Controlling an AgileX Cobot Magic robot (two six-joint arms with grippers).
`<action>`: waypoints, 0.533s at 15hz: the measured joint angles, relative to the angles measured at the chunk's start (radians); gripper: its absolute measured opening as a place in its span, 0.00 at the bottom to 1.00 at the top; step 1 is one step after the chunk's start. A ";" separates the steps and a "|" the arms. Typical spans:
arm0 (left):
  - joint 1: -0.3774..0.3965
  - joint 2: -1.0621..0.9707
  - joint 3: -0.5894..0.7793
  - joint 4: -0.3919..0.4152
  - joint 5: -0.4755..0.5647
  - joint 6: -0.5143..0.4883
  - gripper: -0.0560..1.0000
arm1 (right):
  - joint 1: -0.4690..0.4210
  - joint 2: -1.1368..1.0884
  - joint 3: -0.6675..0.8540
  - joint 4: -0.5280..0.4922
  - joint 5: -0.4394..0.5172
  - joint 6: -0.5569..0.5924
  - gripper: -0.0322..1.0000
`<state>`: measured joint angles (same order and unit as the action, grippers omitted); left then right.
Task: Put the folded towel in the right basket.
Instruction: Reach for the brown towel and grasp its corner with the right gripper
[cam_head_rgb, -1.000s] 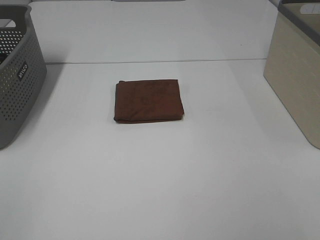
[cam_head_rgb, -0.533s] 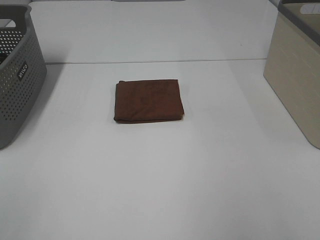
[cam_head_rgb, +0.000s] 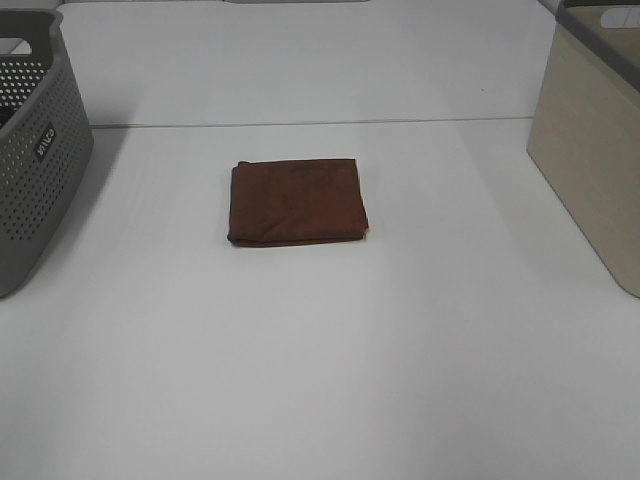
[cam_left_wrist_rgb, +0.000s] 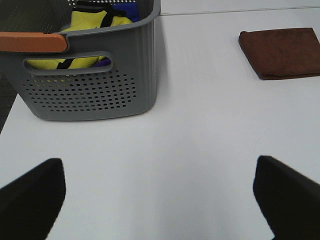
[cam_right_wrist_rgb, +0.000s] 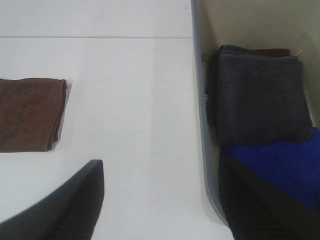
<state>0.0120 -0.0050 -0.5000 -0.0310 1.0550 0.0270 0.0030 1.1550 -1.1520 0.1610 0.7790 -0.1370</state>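
The folded brown towel (cam_head_rgb: 297, 201) lies flat in the middle of the white table (cam_head_rgb: 320, 360). It also shows in the left wrist view (cam_left_wrist_rgb: 281, 51) and the right wrist view (cam_right_wrist_rgb: 29, 114). The right basket (cam_head_rgb: 595, 150) is beige with a grey rim and stands at the table's right edge. Neither gripper shows in the exterior high view. My left gripper (cam_left_wrist_rgb: 160, 200) is open and empty above bare table, far from the towel. My right gripper (cam_right_wrist_rgb: 160, 200) is open and empty, straddling the right basket's rim (cam_right_wrist_rgb: 200, 100).
A grey perforated basket (cam_head_rgb: 35, 150) stands at the left edge and holds yellow cloth (cam_left_wrist_rgb: 95, 22). The right basket holds a folded dark grey towel (cam_right_wrist_rgb: 257, 100) and a blue cloth (cam_right_wrist_rgb: 280, 160). A seam crosses the table behind the towel.
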 joint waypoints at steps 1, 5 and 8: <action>0.000 0.000 0.000 0.000 0.000 0.000 0.97 | 0.000 0.082 -0.063 0.029 0.030 -0.025 0.64; 0.000 0.000 0.000 0.000 0.000 0.000 0.97 | 0.014 0.358 -0.274 0.153 0.135 -0.103 0.64; 0.000 0.000 0.000 0.000 0.000 0.000 0.97 | 0.113 0.512 -0.384 0.172 0.144 -0.127 0.64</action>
<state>0.0120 -0.0050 -0.5000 -0.0310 1.0550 0.0270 0.1160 1.6670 -1.5360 0.3330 0.9230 -0.2640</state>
